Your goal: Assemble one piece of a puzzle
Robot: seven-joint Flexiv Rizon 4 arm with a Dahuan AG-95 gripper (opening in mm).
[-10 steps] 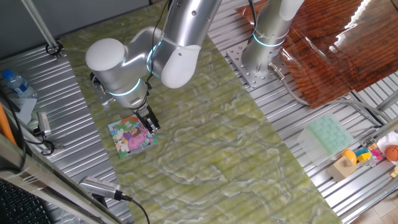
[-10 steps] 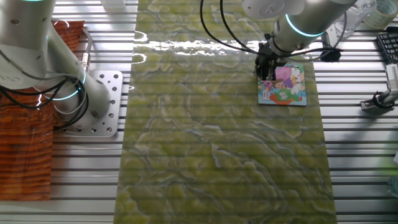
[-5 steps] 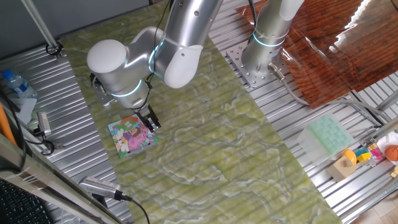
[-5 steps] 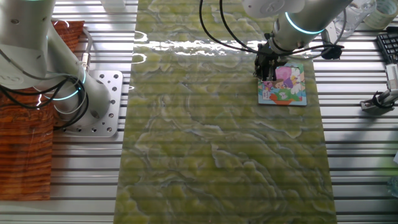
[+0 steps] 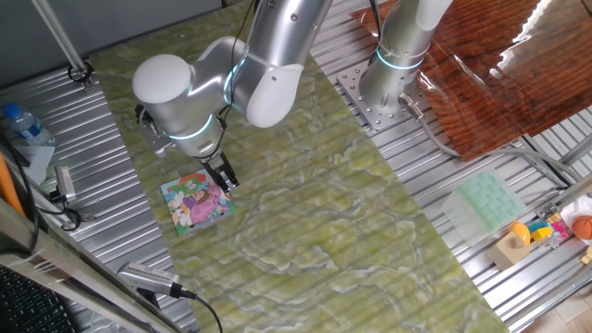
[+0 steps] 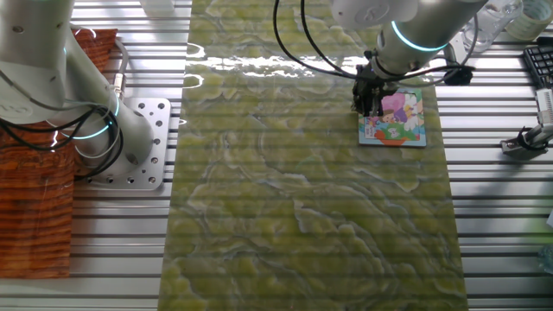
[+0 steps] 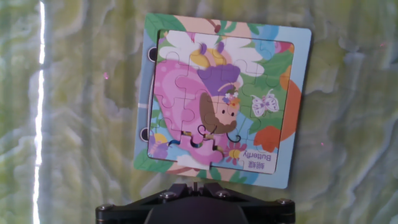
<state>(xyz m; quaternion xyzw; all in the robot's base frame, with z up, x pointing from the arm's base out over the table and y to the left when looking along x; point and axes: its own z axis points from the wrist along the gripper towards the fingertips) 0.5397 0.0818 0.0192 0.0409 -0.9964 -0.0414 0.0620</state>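
Although our hand view takes in the whole puzzle [image 7: 221, 99], the gripper [image 6: 370, 102] shows there only as a dark bar at the bottom edge, so we cannot tell whether its fingers are apart or together, nor pick out the piece. The puzzle lies flat on a green marbled mat [image 5: 351, 231] over slatted metal table [image 5: 518, 287]. Our arm [image 5: 268, 55] bends down steeply, its gripper at the puzzle's edge.

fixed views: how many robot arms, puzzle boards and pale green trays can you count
robot arms: 2 (silver arm over the puzzle, second arm on its bolted base)
puzzle boards: 1
pale green trays: 1
total: 4
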